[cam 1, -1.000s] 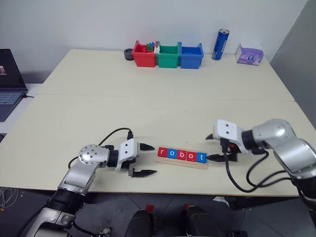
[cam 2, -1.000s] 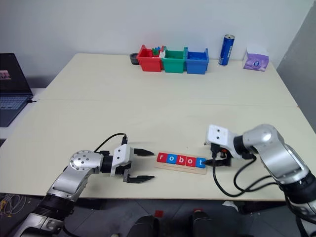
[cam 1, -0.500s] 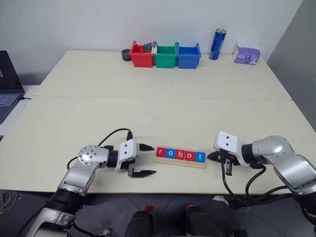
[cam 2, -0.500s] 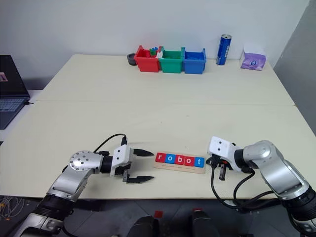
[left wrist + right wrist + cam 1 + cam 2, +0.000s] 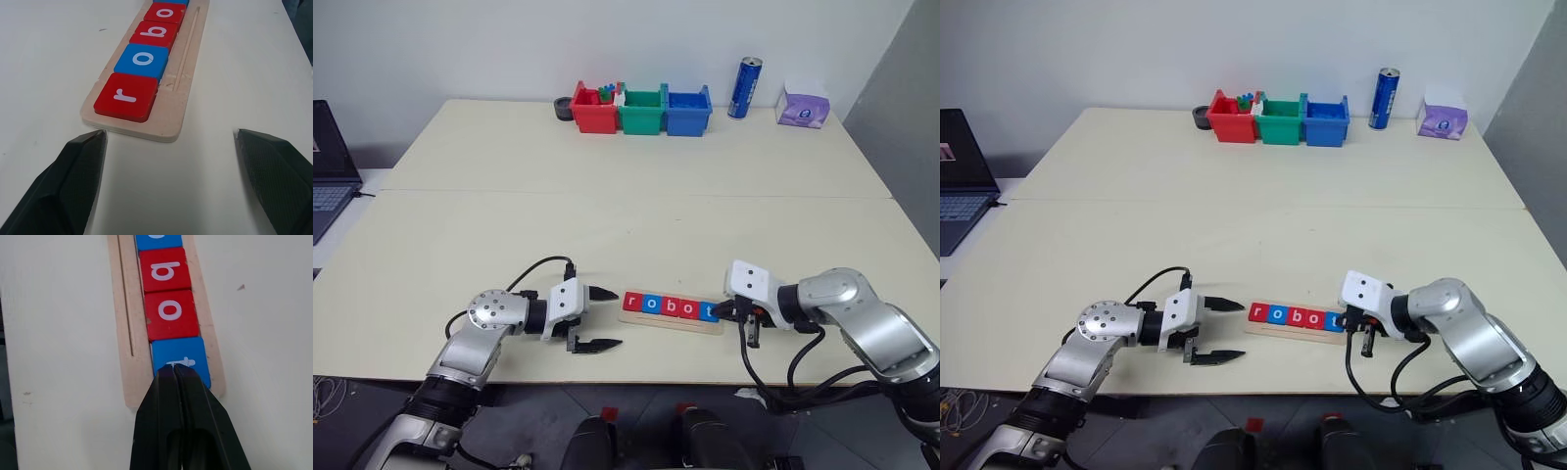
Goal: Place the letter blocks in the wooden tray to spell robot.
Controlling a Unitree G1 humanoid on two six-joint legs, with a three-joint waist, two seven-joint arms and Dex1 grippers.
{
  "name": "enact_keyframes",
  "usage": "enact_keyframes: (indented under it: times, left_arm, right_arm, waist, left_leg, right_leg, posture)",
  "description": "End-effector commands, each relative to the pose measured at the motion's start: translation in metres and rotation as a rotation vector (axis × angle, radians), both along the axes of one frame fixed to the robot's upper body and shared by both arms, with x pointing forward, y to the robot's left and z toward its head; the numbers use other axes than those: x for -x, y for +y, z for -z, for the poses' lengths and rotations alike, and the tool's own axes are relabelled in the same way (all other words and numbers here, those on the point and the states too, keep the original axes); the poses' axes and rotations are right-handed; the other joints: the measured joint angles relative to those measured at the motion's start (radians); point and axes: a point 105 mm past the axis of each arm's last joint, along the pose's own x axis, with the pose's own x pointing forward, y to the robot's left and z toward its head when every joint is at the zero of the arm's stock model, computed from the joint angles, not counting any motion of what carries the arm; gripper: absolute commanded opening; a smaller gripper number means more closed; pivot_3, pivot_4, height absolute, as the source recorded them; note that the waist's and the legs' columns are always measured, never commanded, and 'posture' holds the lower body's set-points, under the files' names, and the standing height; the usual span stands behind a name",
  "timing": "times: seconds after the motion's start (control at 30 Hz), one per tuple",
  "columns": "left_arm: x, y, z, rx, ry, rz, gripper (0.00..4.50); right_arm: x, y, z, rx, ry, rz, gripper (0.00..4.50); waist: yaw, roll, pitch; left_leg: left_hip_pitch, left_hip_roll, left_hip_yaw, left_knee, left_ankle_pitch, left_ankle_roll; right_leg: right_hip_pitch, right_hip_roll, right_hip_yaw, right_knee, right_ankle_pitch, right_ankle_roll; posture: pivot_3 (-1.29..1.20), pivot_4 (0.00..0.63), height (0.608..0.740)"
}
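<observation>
The blocks (image 5: 145, 58), judged light, stiff and slick, are best nudged edgewise in the tray (image 5: 182, 105) near the table's front edge by the shut, empty right gripper (image 5: 174, 374); the left gripper (image 5: 591, 318) gapes empty.

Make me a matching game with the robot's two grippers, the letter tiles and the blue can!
Things:
1. left gripper
2. right gripper
3. five red and blue square letter tiles
4. tall blue can

States:
A. standing upright at the table's far edge
B. fingers shut, tip at the blue t tile
C. fingers open, beside the r end of the pale wooden tray
D. lying in a row spelling robot

Pairs: 1-C, 2-B, 3-D, 4-A
</observation>
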Motion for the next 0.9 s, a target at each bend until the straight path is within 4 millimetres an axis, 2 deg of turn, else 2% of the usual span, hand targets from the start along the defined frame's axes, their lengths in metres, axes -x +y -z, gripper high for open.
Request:
enact_keyframes:
  times: [0.03,0.13,0.23,0.4,0.67,0.9]
  left_arm:
    - [0.000,-0.004,-0.010,0.011,-0.035,0.013,4.50]
    - [-0.001,-0.005,-0.011,0.011,-0.034,0.013,4.50]
    - [-0.001,-0.003,-0.011,0.011,-0.032,0.009,4.50]
    - [-0.001,-0.002,-0.009,0.012,-0.024,0.006,4.50]
    - [-0.004,0.000,-0.008,0.013,-0.020,0.006,4.50]
    - [-0.003,0.001,-0.009,0.011,-0.023,0.007,4.50]
  right_arm:
    - [-0.004,0.004,-0.012,-0.006,-0.063,-0.015,0.04]
    - [-0.003,0.002,-0.017,-0.014,-0.072,-0.013,0.04]
    - [0.013,0.002,-0.023,-0.042,-0.031,-0.052,0.04]
    - [0.036,0.003,-0.009,-0.031,0.052,-0.075,0.04]
    - [0.036,0.002,0.011,-0.023,0.091,-0.031,0.04]
    - [0.025,0.000,0.018,-0.022,0.067,0.013,0.04]
  waist:
    - [0.000,0.000,0.000]
    - [0.000,0.000,0.000]
    - [0.001,0.000,0.000]
    - [0.001,0.000,0.000]
    - [0.001,0.000,0.000]
    - [0.001,0.000,0.000]
  left_leg:
    - [0.000,0.000,0.000,0.000,0.000,0.000]
    - [0.000,0.000,0.000,0.000,0.000,0.000]
    - [0.000,0.000,0.000,0.000,0.000,0.000]
    - [0.000,0.000,0.000,0.000,0.000,0.000]
    - [0.000,0.000,0.000,0.000,0.000,0.000]
    - [0.000,0.000,0.000,0.000,0.000,0.000]
  right_leg:
    - [0.000,0.000,0.000,0.000,0.000,0.000]
    - [0.000,0.000,0.000,0.000,0.000,0.000]
    - [0.000,0.000,0.000,0.000,0.000,0.000]
    - [0.000,0.000,-0.001,0.000,0.000,0.000]
    - [0.000,0.000,0.000,0.000,-0.002,0.004]
    - [0.000,0.000,0.000,0.000,-0.002,0.004]
  posture:
    - [0.00,0.150,0.740]
    - [0.00,0.150,0.740]
    - [0.00,0.150,0.740]
    - [0.00,0.150,0.740]
    - [0.00,0.150,0.740]
    - [0.00,0.150,0.740]
